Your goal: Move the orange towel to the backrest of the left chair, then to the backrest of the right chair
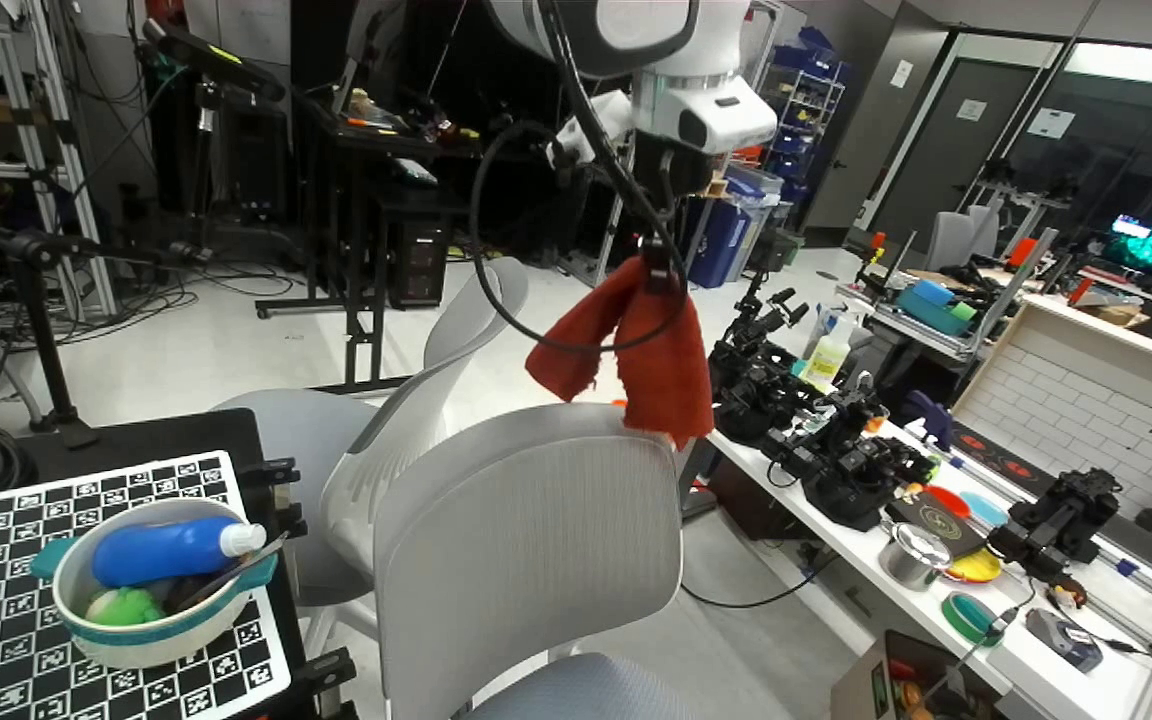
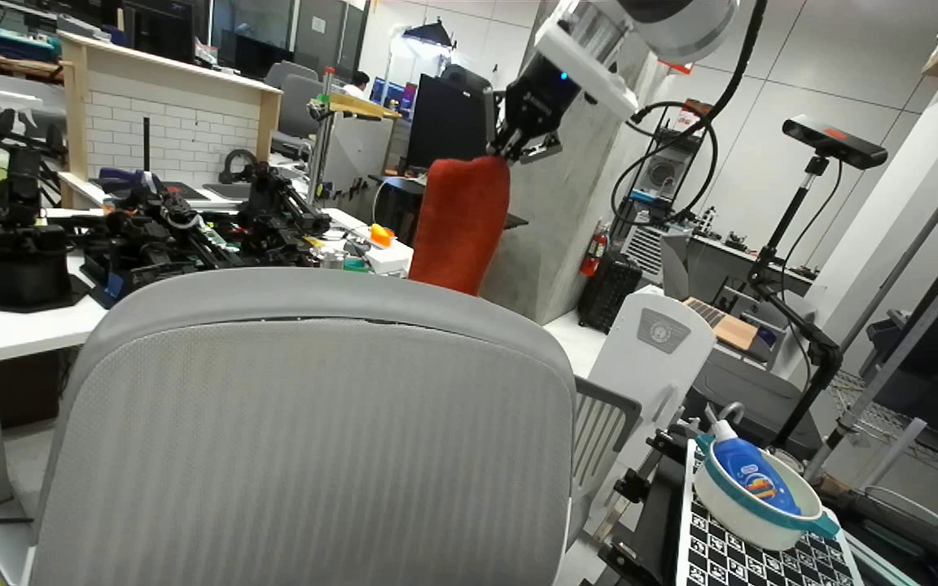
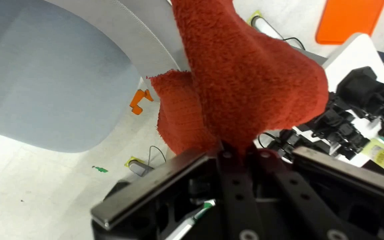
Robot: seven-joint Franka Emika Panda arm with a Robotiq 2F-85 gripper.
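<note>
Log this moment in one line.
gripper: shut on orange towel | towel: hanging near gray chair backrest | contact: cannot tell

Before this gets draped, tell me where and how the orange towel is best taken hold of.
Probably at the top fold of the orange towel, from above, where the gripper has it pinched. From that fold two flaps hang apart below, in an exterior view, which should let them straddle a gray backrest.
</note>
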